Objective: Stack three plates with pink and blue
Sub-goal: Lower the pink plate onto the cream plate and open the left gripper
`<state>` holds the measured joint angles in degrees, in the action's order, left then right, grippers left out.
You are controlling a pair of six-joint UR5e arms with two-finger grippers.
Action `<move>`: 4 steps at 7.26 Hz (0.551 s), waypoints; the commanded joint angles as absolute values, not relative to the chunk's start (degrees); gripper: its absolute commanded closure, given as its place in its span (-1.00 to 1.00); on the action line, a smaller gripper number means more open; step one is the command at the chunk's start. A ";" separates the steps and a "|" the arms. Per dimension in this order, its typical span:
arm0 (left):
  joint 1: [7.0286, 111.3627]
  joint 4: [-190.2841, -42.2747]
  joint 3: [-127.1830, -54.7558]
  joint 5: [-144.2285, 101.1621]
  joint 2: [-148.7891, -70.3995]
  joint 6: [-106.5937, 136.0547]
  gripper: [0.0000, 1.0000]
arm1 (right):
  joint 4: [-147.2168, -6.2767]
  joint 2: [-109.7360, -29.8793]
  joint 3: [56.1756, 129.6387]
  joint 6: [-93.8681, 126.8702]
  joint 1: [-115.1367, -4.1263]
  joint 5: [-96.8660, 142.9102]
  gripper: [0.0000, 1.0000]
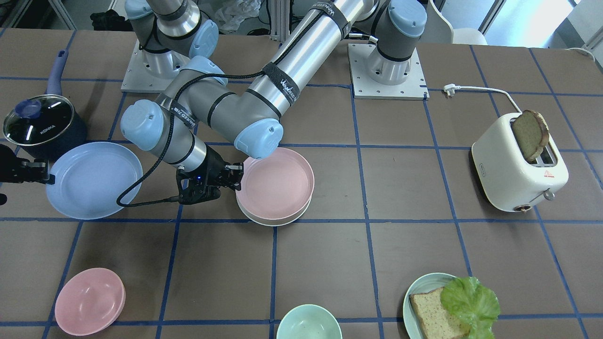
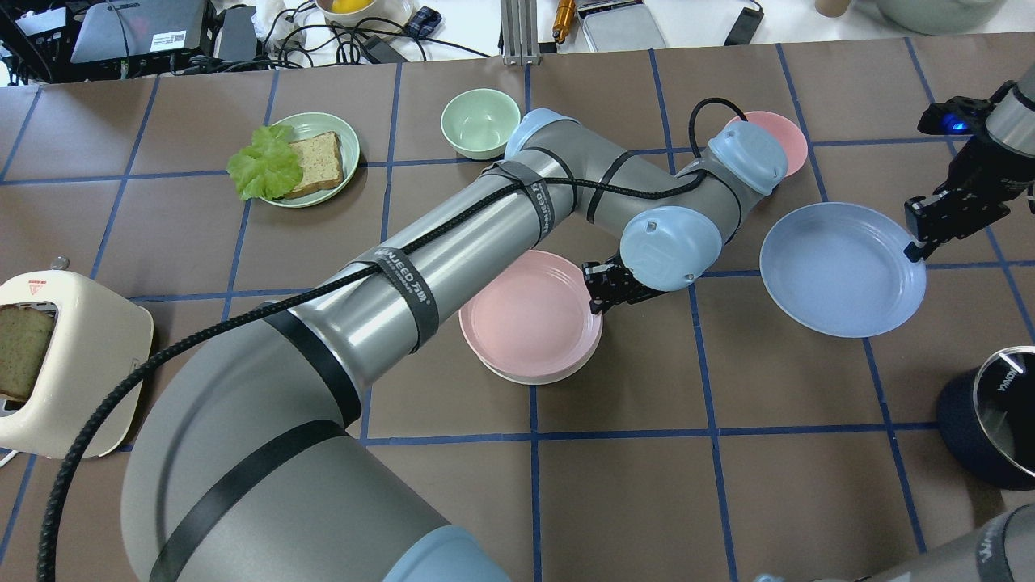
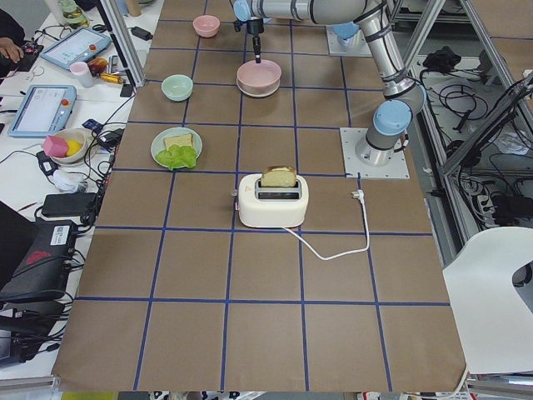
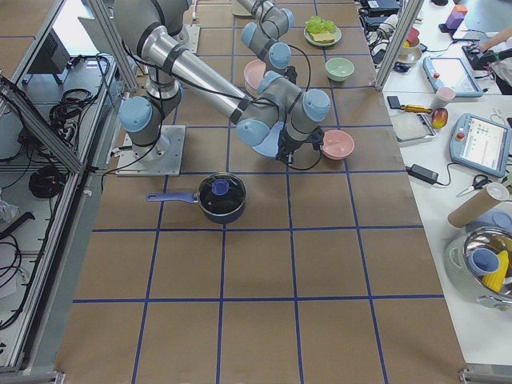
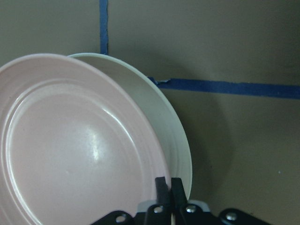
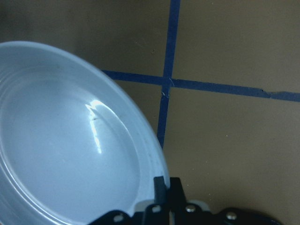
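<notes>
The pale pink plate (image 1: 275,183) is held just above the cream-white plate (image 1: 269,222) near the table's middle, a little off-centre, so the cream rim shows in the left wrist view (image 5: 161,117). My left gripper (image 1: 235,176) is shut on the pink plate's rim (image 5: 70,150) on the side toward the blue plate. The light blue plate (image 1: 92,181) is apart on my right side. My right gripper (image 2: 918,242) is shut on the blue plate's outer rim (image 6: 61,154). Both held plates are lifted.
A dark pot with a glass lid (image 1: 37,125) stands close behind the blue plate. A pink bowl (image 1: 89,301), a green bowl (image 1: 308,325) and a teal plate with bread and lettuce (image 1: 424,292) line the far edge. A toaster (image 1: 518,165) stands on my left.
</notes>
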<state>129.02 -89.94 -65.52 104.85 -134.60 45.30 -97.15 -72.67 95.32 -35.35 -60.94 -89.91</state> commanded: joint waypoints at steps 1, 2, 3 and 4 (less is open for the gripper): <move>129.02 -89.56 -65.22 104.50 -134.74 45.44 1.00 | -97.38 -72.68 95.27 -35.59 -60.91 -90.09 1.00; 128.85 -89.39 -65.13 103.63 -134.74 45.44 1.00 | -97.30 -72.69 95.36 -35.60 -60.91 -89.91 1.00; 128.85 -88.86 -65.21 103.54 -134.82 45.44 1.00 | -97.29 -72.69 95.45 -35.42 -60.91 -89.91 1.00; 128.85 -88.34 -65.65 103.54 -135.00 45.44 1.00 | -97.21 -72.60 95.62 -35.25 -60.91 -89.83 1.00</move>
